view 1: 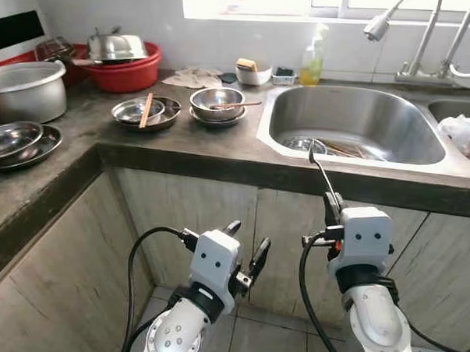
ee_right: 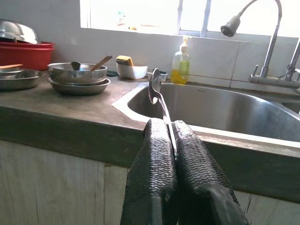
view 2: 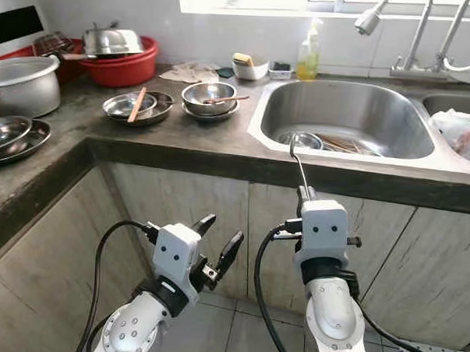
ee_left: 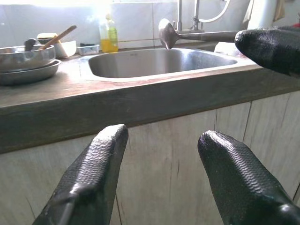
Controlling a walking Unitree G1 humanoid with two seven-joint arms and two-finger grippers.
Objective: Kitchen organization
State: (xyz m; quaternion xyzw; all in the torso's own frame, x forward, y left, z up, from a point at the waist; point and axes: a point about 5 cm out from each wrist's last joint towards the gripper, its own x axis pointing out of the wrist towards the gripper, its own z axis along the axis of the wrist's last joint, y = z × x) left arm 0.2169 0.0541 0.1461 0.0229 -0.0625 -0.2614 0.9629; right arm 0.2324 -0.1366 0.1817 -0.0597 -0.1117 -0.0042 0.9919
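Right tool [ee_right: 171, 140] upright, clamping spoon [ee_right: 156, 89]

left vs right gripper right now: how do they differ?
The left gripper is open and holds nothing; the right gripper is shut on a metal spoon.
The left gripper sits lower, in front of the cabinet doors; the right gripper is higher, by the sink edge, spoon pointing up.
Both have black textured fingers and face the counter.

left tool [view 1: 244, 246] fingers spread, right tool [ee_right: 171, 136] pinched closed
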